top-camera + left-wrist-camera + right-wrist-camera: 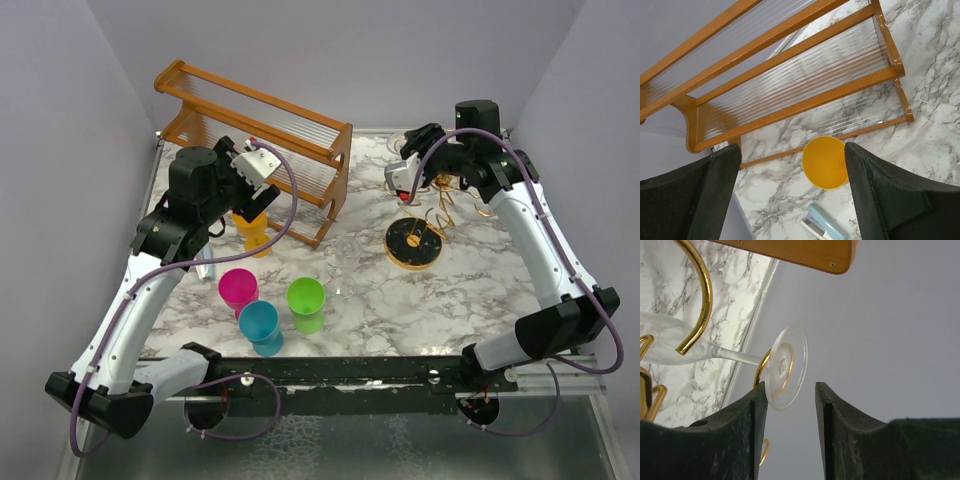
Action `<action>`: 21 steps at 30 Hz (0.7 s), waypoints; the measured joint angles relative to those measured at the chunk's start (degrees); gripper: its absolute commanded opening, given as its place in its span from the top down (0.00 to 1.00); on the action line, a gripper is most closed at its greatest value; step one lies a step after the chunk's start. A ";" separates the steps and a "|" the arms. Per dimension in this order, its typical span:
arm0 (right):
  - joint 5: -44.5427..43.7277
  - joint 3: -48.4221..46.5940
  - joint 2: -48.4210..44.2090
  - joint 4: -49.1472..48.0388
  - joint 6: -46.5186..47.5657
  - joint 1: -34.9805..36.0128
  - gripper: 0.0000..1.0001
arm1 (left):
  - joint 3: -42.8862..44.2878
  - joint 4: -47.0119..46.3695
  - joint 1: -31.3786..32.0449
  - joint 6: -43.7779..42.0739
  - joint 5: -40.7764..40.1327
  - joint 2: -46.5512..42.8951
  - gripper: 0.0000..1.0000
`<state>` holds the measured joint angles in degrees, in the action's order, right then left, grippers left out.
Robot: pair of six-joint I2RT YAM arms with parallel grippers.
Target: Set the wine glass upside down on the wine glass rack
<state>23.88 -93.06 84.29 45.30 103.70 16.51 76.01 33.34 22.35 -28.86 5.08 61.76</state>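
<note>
- My right gripper (790,390) is spread. The round foot of the wine glass (786,367) sits just above the gap, close to one finger (740,440). I cannot tell if they touch.
- The glass's stem runs away from my fingers, through the gold curled arms of the wine glass rack (696,300). Its bowl lies beyond one curl.
- My right arm reaches along the table's far right side, then folds back at the elbow. The wrist hangs over the rack's round black base (413,243).
- My left gripper (792,150) is wide apart, pinching nothing, poised above an upright orange cup (825,162). Only the cup's own orange inside shows.
- My left arm rises from its base and bends towards the wooden shelf (790,75).
- Pink (238,288), blue (259,322) and green (305,296) cups stand upright, close together on the marble table (400,310).
</note>
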 measured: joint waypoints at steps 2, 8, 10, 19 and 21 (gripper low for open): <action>0.48 -0.83 0.02 1.31 0.00 0.00 0.57 | 0.00 -0.20 0.00 -0.02 0.00 0.00 0.13; 1.55 -3.17 0.11 3.93 0.09 0.04 0.57 | 0.00 -0.33 0.00 -0.04 0.00 0.00 0.13; 1.79 -3.32 0.13 4.63 0.11 0.02 0.57 | 0.00 -0.33 0.00 -0.07 0.00 0.00 0.13; 2.21 -3.50 0.17 5.27 0.55 0.04 0.57 | 0.00 -0.35 0.00 -0.31 0.00 0.02 0.13; 2.34 -3.76 0.17 5.84 0.55 0.04 0.57 | 0.00 -0.37 0.00 -0.31 0.00 0.04 0.13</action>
<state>26.22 -96.82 84.47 51.13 104.25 16.56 76.01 32.97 22.35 -29.17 5.08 61.80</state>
